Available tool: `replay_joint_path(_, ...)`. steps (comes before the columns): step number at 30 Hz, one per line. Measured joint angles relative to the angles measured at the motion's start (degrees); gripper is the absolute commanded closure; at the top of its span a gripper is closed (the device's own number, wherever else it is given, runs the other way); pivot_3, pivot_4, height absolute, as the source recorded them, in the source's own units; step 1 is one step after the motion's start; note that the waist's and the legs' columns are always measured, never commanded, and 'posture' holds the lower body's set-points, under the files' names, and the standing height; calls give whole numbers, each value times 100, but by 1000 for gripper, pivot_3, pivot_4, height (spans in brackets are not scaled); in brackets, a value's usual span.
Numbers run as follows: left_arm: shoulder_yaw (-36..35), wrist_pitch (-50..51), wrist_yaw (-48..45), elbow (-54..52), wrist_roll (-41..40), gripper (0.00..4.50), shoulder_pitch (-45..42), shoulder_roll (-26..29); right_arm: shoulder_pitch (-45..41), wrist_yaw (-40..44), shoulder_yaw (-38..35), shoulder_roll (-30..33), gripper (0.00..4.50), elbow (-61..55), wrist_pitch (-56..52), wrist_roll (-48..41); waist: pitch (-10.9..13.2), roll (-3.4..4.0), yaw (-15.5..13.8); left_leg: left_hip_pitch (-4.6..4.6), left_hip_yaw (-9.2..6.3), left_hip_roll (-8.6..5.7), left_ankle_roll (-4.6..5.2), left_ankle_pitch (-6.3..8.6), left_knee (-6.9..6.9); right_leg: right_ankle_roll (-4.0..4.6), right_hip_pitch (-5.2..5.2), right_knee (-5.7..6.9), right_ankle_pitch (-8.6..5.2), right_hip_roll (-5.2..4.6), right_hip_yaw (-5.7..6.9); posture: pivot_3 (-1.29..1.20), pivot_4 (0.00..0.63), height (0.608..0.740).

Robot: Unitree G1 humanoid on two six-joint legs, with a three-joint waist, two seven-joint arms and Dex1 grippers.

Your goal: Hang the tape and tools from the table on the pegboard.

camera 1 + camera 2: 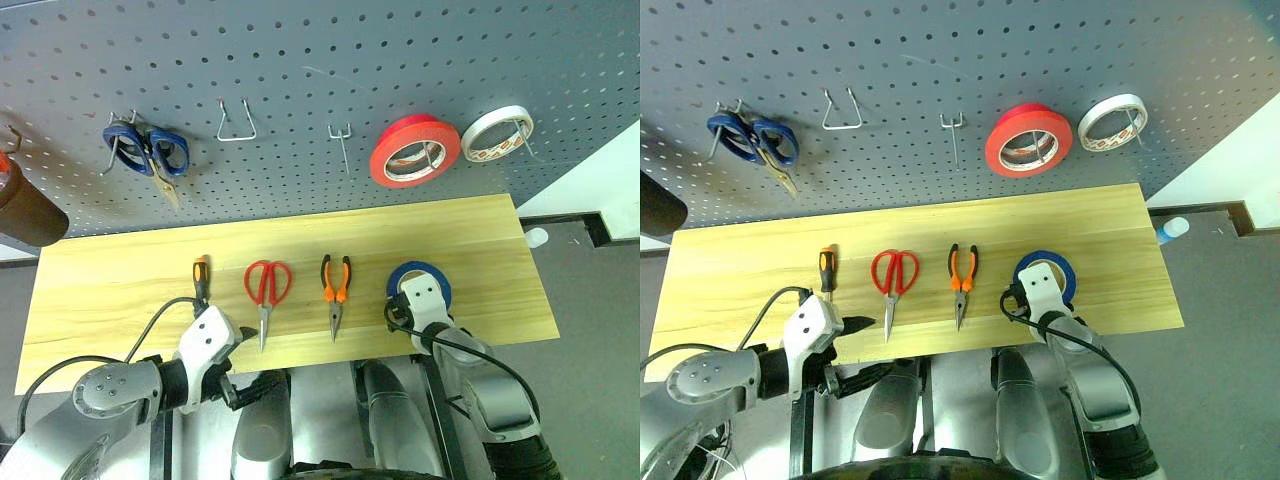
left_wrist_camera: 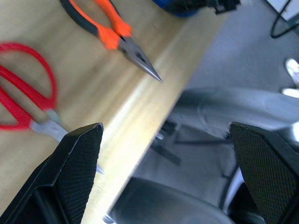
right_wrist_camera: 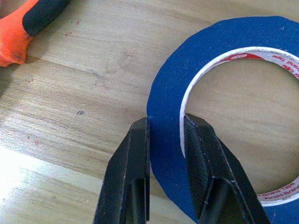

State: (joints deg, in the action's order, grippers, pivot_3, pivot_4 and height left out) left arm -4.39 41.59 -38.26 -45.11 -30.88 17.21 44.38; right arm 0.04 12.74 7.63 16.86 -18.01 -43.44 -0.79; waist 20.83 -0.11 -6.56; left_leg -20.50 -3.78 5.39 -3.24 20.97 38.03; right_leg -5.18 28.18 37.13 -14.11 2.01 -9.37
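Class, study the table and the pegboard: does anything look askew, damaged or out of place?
Nothing stands out. The screwdriver, red-handled scissors and pliers lie in a neat row on the table; the right claw is shut on the blue tape at the row's end.

Grey floor (image 1: 600,380) below and right of the setup. White wall (image 1: 600,185) at right, dark skirting (image 1: 600,228) along its base. Even, bright light.
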Motion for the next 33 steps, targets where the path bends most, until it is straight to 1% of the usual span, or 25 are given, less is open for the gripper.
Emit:
replay_joint_path(3,176,-394,-9,264,220,0,-199,-200,-5,117,-82,66,3844,77,108,-21,-9,-6,-15,-2,7,0,-3,-2,1,-5,0,-1,3,-3,0,310,279,740)
replay_joint_path(4,236,-560,-32,366,300,0,-285,-242,21,160,-134,113,3844,95,160,-29,-17,-9,-33,-4,7,0,-8,-4,2,-6,1,-1,5,-3,1,310,279,740)
replay_joint_path(7,367,-978,-131,626,496,0,-488,-336,133,290,-278,269,3844,129,299,-61,-69,-24,-50,-11,22,0,-19,-10,4,-8,5,-1,6,-11,1,316,218,740)
replay_joint_path(10,571,-1456,-299,1092,723,0,-790,-482,403,441,-500,371,3844,125,523,-142,-246,-32,-65,-20,33,-2,-20,-11,8,-10,9,-4,7,-17,3,314,184,740)
replay_joint_path(12,614,-1707,-376,1365,829,0,-962,-570,537,507,-613,391,3844,96,644,-205,-352,-41,-60,-20,36,-3,-20,-12,9,-9,8,-5,8,-19,5,305,131,740)
replay_joint_path(14,722,-2079,-535,1757,936,0,-1236,-719,904,579,-781,408,3844,-146,751,-302,-531,-39,-73,-23,38,-9,-19,-12,6,-10,7,-4,8,-25,8,297,98,740)
replay_joint_path(17,806,-2704,-759,2435,1072,0,-1550,-981,1303,627,-896,382,3844,-316,990,-419,-841,-47,-56,14,37,-19,-19,-12,6,-9,-40,-16,8,-33,9,275,48,740)
replay_joint_path(20,833,-3350,-990,3142,1203,0,-1740,-1224,1620,676,-1047,238,3844,-422,1271,-592,-1079,-48,-15,93,36,-48,-16,-10,3,8,-123,-20,-3,-56,3,252,2,740)
replay_joint_path(24,829,-4043,-1239,3811,1238,0,-1845,-1559,1754,835,-1266,9,3844,-903,1802,-1033,-1372,-40,38,140,33,-51,8,2,10,-14,-248,-90,28,-63,0,231,0,740)
replay_joint_path(26,828,-4301,-1336,4059,1239,0,-1941,-1674,1622,912,-1358,-44,3844,-1042,2083,-1216,-1458,-54,109,217,33,-53,5,1,11,-19,-315,-111,34,-67,-1,231,0,740)
replay_joint_path(27,816,-4415,-1364,4175,1239,0,-1983,-1740,1555,938,-1387,-69,3844,-1109,2215,-1301,-1493,-55,130,223,33,-55,5,1,11,-32,-336,-114,27,-68,-2,231,0,740)
replay_joint_path(30,803,-4775,-1412,4560,1241,0,-2059,-1977,1238,1018,-1381,-135,3844,-1337,2514,-1504,-1585,-55,173,242,32,-56,5,1,11,-35,-354,-112,25,-68,-5,239,0,740)
replay_joint_path(32,777,-4967,-1425,4728,1202,0,-2069,-2110,935,999,-1326,-169,3844,-1385,2534,-1542,-1614,-54,205,246,30,-56,4,0,9,-32,-355,-103,27,-68,-5,249,0,740)
replay_joint_path(33,763,-5021,-1426,4760,1174,0,-2069,-2161,804,987,-1291,-169,3844,-1386,2533,-1545,-1624,-51,209,246,28,-56,5,0,8,-15,-355,-102,37,-67,-4,252,0,740)
